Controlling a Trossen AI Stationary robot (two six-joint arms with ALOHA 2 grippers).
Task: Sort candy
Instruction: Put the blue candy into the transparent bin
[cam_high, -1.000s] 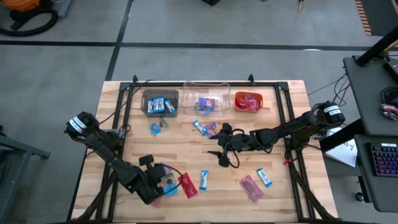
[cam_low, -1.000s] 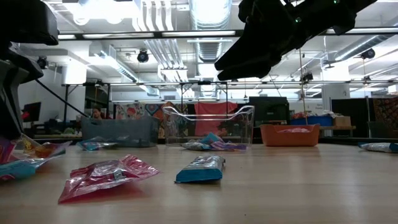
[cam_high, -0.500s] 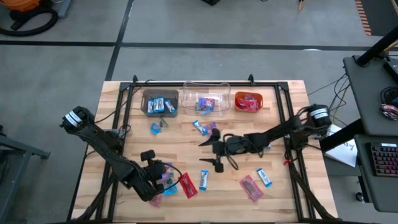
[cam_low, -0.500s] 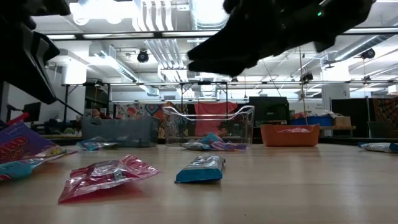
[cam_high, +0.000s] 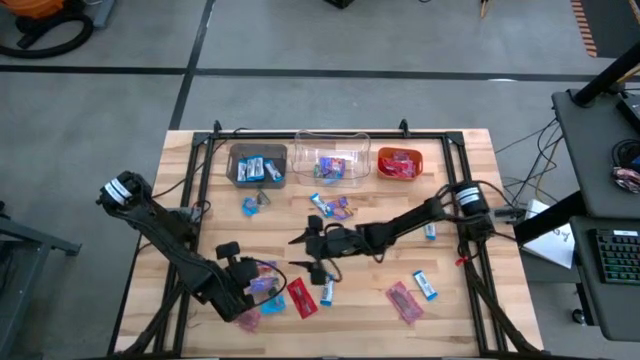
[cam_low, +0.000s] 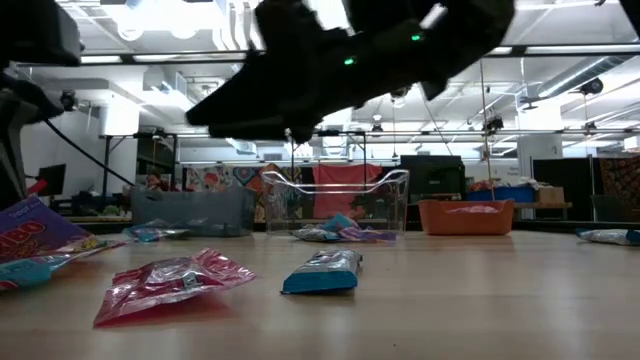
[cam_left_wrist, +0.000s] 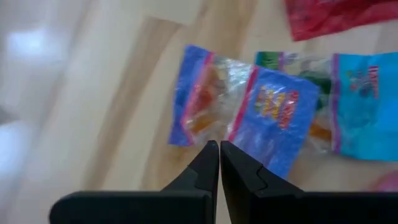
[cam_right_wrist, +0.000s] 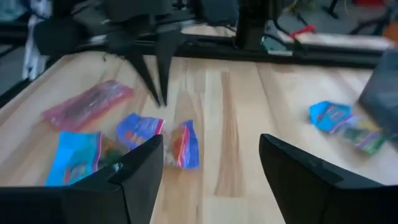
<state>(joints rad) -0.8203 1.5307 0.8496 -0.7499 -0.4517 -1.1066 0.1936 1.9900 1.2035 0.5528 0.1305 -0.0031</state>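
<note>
Partly hidden candy (cam_high: 262, 283), left gripper (cam_high: 258, 284) shut above

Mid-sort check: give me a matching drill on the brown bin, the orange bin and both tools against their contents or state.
1. brown bin
2. orange bin
3. left tool
4. right tool

a. open
b. red wrappers inside
c. shut
d. blue-and-white wrappers inside

Pairs: 1-d, 2-b, 3-c, 4-a
</note>
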